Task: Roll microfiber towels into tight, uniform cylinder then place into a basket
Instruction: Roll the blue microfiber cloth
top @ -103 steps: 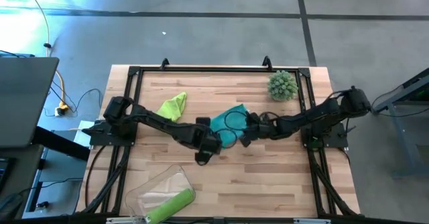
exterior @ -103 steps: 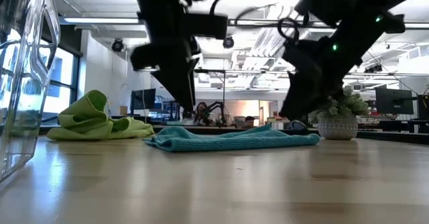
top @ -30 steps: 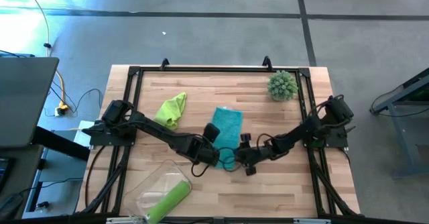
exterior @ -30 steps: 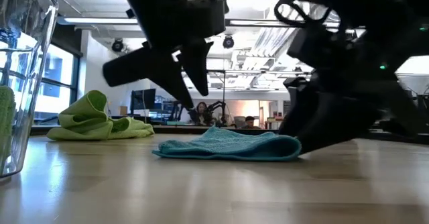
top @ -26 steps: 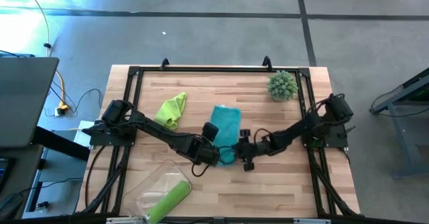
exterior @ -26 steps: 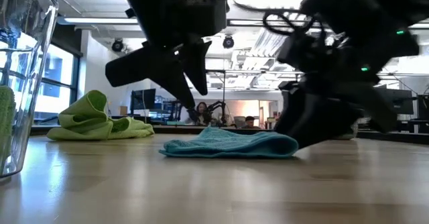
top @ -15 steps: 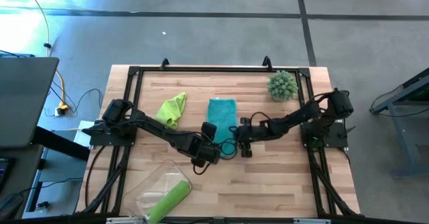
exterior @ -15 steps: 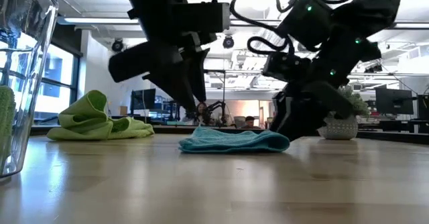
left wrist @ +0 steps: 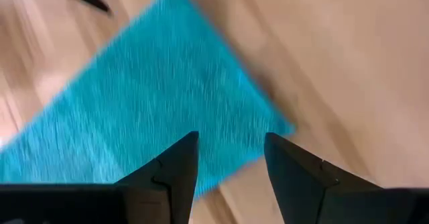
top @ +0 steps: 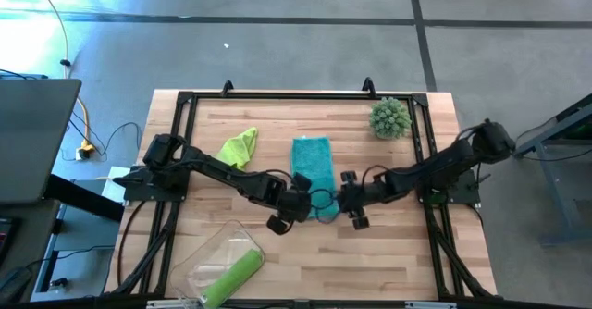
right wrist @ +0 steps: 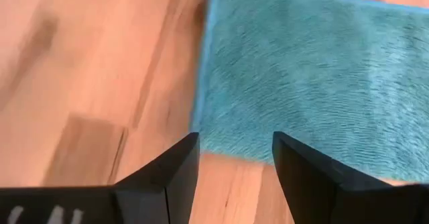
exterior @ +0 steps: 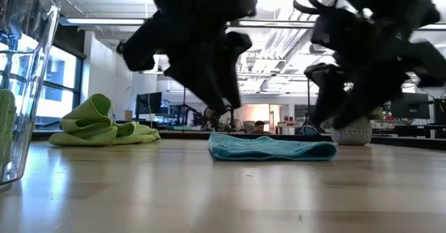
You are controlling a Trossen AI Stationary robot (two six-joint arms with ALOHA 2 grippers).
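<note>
Flat teal fuzzy microfiber towel (top: 312, 162) now laid straight, lengthwise — both grippers, left gripper (top: 298, 203) and right gripper (top: 346, 198), let go, jaws apart at its near corners. Ready to roll.

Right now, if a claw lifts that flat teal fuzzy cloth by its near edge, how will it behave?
The teal fuzzy microfiber cloth lies limp and flat on the wooden table, so it will likely drape and sag. It looks thin, probably light. Its fuzzy pile may drag rather than slide.

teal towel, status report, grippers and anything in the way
Left gripper and right gripper open, empty, at the near corners of the teal towel. Towel flat, unrolled. Nothing in the way.
</note>
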